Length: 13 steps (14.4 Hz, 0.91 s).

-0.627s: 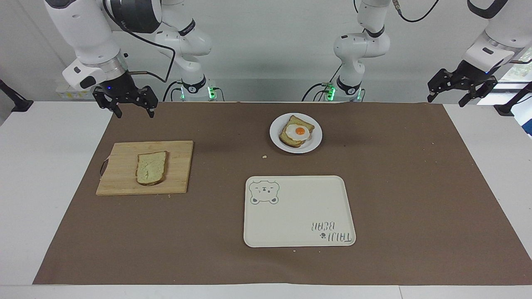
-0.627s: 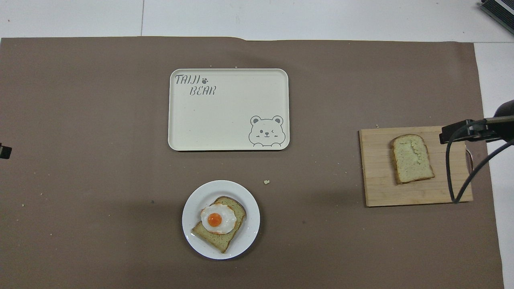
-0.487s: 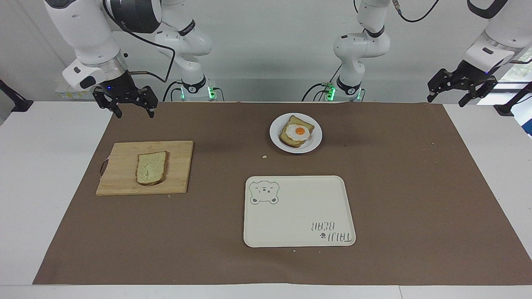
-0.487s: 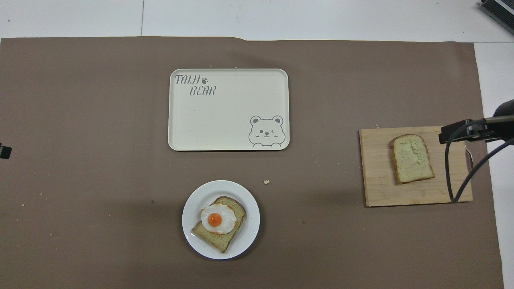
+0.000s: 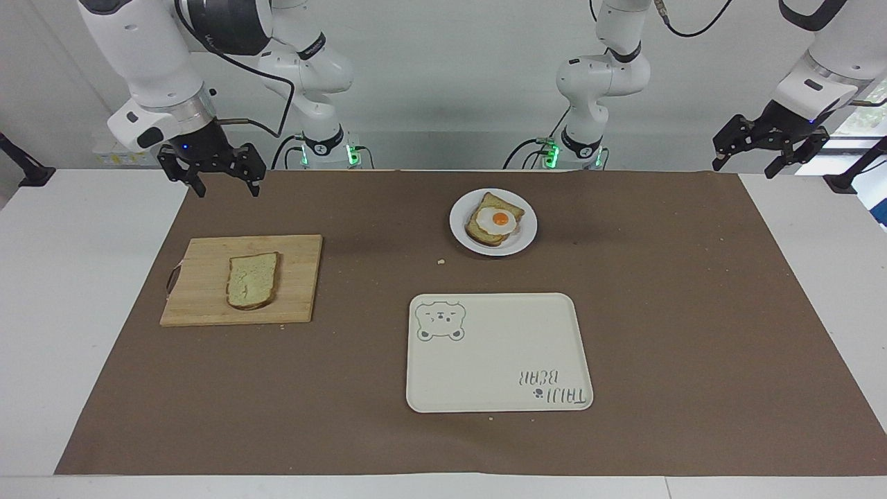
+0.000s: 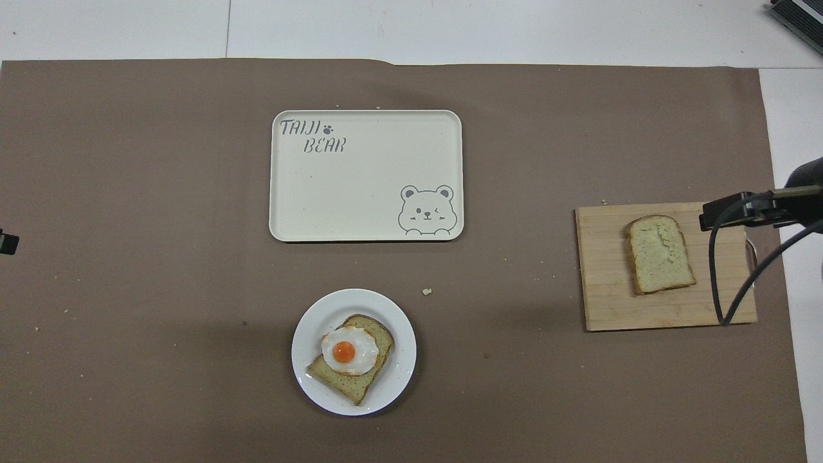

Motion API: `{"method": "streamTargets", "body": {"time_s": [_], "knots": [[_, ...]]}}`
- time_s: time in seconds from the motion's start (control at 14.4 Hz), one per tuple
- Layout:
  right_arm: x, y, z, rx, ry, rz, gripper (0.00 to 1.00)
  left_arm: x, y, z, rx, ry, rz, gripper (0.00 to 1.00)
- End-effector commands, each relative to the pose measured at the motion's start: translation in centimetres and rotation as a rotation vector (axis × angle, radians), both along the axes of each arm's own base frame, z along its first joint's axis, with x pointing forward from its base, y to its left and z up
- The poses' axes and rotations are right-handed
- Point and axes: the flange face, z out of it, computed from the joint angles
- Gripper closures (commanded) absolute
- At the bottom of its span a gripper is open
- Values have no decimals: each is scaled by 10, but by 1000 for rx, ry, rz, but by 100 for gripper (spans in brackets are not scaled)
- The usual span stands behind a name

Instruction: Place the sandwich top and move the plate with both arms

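Facing view: we see right gripper (image 5: pixel 223 181), black two-finger, fingers apart, empty, shifted slightly toward pale bread slice sandwich top (image 5: pixel 253 280) on wooden cutting board (image 5: pixel 301 277). Left gripper (image 5: pixel 770 151) waits, fingers apart, well away from board.

Overhead view: we find sandwich top unmoved; small round white plate (image 6: pixel 392 386) with egg toast (image 6: pixel 350 357) sits well apart from board. We judge reach just starting.

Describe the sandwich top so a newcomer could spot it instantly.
Find the wooden cutting board at the right arm's end of the table. The sandwich top lies flat on it: a plain pale slice, unlike the egg-topped slice on the plate.
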Motion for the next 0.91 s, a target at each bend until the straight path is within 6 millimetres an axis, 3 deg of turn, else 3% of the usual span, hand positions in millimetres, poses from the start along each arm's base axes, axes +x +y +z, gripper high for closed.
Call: {"method": "streamTargets", "body": {"time_s": [0.0,0.84], "knots": [[-2,-2,0,13,6,-17,0,-6,2,3,14,8,-9,0],[-5,-6,-2,9,6,-10,0,-6,1,3,12,8,-8,0]]}}
